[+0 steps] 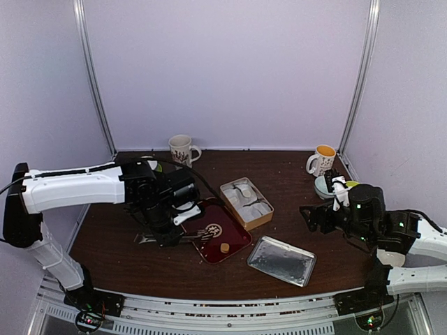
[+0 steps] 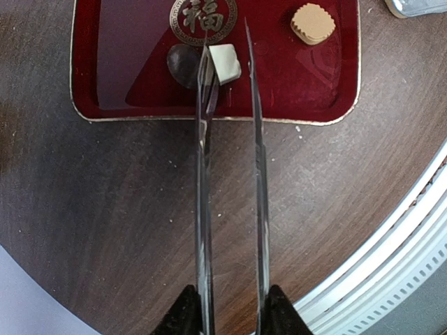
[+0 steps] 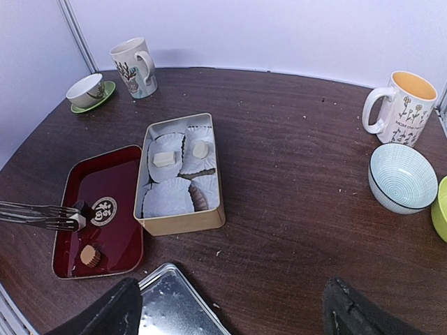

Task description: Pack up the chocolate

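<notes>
Left gripper (image 2: pixel 229 49) carries long thin tweezer-like blades, tips standing apart around a cream-white chocolate (image 2: pixel 225 63); left blade touches it, right blade shows a small gap. A dark piece (image 2: pixel 183 64) lies just left of it, a tan piece (image 2: pixel 313 23) to the right, all in the red tray (image 2: pixel 209 112). Two pale pieces (image 3: pixel 163 159) sit in the tin (image 3: pixel 183 220). Right gripper (image 3: pixel 230 307) is wide open, holding nothing.

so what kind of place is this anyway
Likely a robot test booth, not a kitchen: plain lilac walls on metal posts enclose a brown table, and two arms sit on a rail at its near edge.
</notes>
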